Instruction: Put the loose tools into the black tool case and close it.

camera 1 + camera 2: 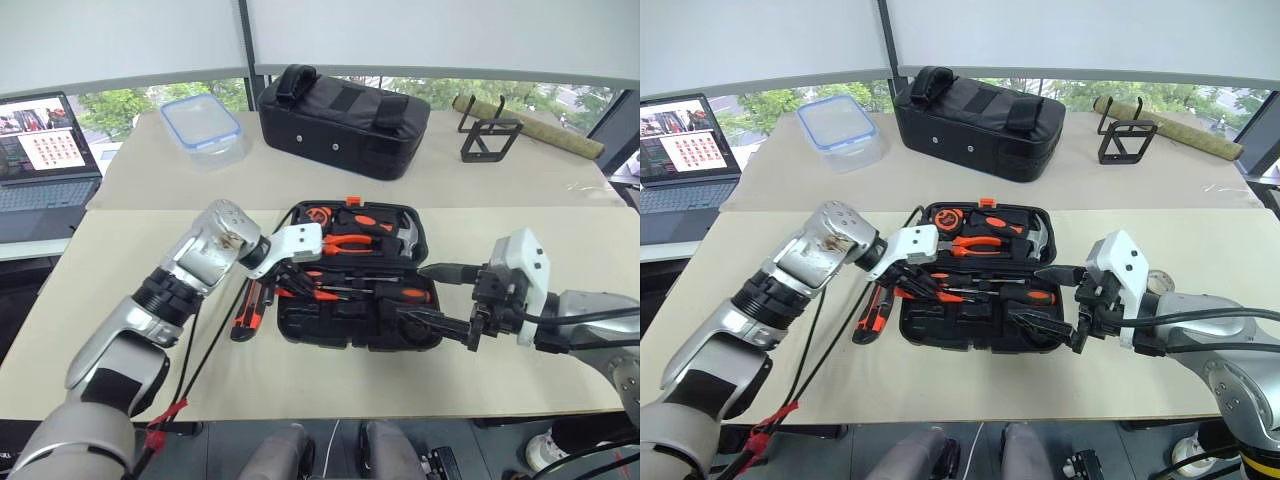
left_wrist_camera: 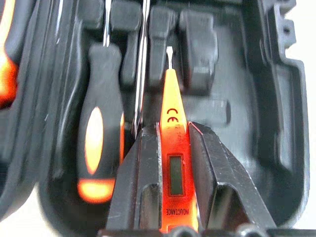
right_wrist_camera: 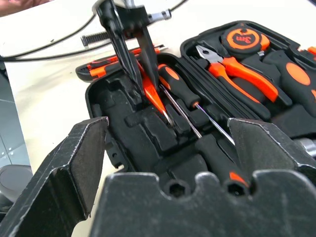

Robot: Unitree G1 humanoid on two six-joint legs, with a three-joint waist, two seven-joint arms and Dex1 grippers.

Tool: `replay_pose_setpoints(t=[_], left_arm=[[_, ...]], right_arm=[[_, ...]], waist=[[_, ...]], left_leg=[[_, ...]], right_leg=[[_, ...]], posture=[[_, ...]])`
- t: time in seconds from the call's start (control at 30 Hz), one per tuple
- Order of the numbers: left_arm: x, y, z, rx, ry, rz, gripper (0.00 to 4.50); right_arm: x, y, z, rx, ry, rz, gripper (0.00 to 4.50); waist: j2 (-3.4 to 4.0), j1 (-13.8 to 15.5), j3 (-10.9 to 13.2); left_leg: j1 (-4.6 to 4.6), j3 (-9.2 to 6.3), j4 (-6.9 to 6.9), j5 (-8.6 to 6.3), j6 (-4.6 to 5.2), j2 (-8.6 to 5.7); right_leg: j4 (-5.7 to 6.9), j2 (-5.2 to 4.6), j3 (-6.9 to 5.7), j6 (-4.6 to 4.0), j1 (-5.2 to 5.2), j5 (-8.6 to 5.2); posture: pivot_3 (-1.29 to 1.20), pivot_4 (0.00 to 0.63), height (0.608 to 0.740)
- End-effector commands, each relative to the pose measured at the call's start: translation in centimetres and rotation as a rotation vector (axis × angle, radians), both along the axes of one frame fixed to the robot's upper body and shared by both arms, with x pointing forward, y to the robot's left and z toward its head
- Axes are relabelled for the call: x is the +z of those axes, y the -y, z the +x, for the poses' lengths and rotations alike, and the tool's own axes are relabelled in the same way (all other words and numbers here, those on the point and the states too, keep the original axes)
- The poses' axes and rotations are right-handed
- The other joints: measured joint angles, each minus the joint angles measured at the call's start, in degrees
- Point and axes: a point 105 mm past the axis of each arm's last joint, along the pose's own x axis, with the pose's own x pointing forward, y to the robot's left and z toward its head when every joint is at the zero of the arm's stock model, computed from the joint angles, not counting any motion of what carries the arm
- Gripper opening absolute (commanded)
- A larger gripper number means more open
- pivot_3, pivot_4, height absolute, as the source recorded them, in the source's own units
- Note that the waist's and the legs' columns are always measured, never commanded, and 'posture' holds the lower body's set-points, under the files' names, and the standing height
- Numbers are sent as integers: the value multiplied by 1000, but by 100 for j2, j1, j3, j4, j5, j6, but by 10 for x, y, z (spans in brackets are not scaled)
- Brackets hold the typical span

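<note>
1. Nearest the camera: right pincer (image 1: 1048, 296), hanging at the right end of the black tool case (image 1: 940, 330), jaws spread wide, nothing between them.
2. Left pincer (image 1: 915, 278) reaching down over the left half of the case, clamped narrow on the small all-orange screwdriver (image 2: 174, 148); tip pointing into a moulded slot (image 2: 195, 54), handle gripped between both fingers (image 2: 136, 182).
3. Case lying open on the tan bench (image 1: 1160, 370), orange latch (image 1: 986, 202) at its far edge.
4. Two black-and-orange screwdrivers (image 3: 183, 94) lying inside the case, side by side, just beside the orange one; shafts running along the slots.
5. Orange-handled pliers (image 1: 980, 245), an orange-and-black tape measure (image 3: 242, 37) and a hammer head (image 1: 1038, 240) seated in the far half of the case.
6. Orange-black utility knife (image 1: 871, 312) resting on the bench just outside the left edge of the case, apart from both pincers.
7. Farther back: black fabric bag (image 1: 975, 125), clear lidded box (image 1: 840, 128), black wire stand (image 1: 1126, 140), rolled mat (image 1: 1185, 128); laptop (image 1: 685, 150) off to the left.
</note>
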Motion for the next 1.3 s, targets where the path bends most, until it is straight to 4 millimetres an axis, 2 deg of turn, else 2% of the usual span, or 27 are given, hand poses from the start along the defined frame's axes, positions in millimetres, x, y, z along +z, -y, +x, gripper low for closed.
replay_pose_setpoints(t=[0.03,0.23,0.37,0.63,0.77,1.07,1.3], left_arm=[[32,3,-1,-46,73,-88,386],[34,27,-8,-97,61,-185,386],[24,37,-5,-68,47,-167,386],[-6,28,-2,-30,38,-37,386],[-9,30,-7,-30,6,-49,386],[-15,30,-5,-57,27,-65,386],[-21,21,-3,-104,40,-51,386]], right_arm=[[14,-2,-2,17,77,13,4500],[14,-2,1,24,78,4,4500],[14,-1,0,26,76,4,4500],[14,-3,1,19,82,17,4500],[12,-3,1,14,78,18,4500],[13,-4,5,10,84,23,4500],[13,-5,7,11,82,27,4500]], waist=[[0,-6,0],[0,27,0],[0,15,0],[0,-19,0],[0,-20,0],[0,-19,0],[0,-24,0]], left_leg=[[-1,0,1,0,0,0],[-2,0,5,0,1,-3],[-3,0,5,0,1,-2],[-2,0,1,0,1,0],[-1,0,1,0,1,0],[1,0,2,0,1,-1],[4,0,1,0,1,-1]], right_leg=[[0,0,-1,0,0,0],[-2,-1,-8,1,3,0],[-2,-1,-4,1,2,0],[-1,-1,2,0,1,0],[-1,-1,2,0,1,0],[-1,-1,0,1,3,0],[0,-1,1,1,4,0]], posture=[[0,150,717],[0,150,717],[0,150,717],[0,150,717],[0,150,717],[0,150,717],[0,150,717]])
